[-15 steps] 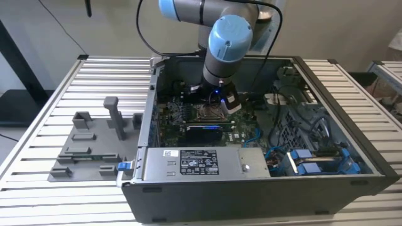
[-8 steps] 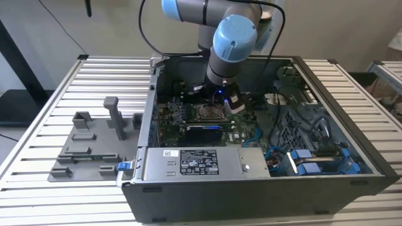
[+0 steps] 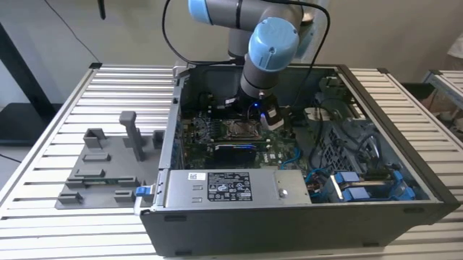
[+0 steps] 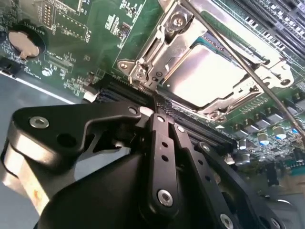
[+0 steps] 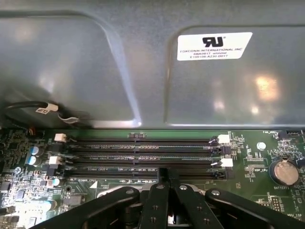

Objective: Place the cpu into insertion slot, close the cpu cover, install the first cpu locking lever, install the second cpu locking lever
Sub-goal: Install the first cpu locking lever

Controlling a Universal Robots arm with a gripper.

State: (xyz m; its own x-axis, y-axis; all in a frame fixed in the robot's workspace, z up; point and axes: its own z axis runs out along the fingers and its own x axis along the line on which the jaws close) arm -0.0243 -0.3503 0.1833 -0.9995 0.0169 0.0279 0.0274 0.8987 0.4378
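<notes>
From the socket with its cpu cover point(image 4: 209, 67) down, the memory slots point(image 5: 143, 157) crowd 12 o'clock and the case wall point(image 5: 143, 71) rises behind; a thin locking lever point(image 4: 248, 71) crosses above.

A slatted white metal table point(image 3: 87, 97) spans the scene before a plain beige wall point(image 3: 130, 32); a black post point(image 3: 18, 59) stands at the exterior view's left.

You can see the near edge of the cpu cover point(image 4: 202, 71) in the second wrist view: it lies just past the fingertips. The cpu point(image 4: 205, 71) shows through the frame's middle, its borders covered. In the exterior view, the arm blocks the socket's far side, and the levers are too small to tell.
</notes>
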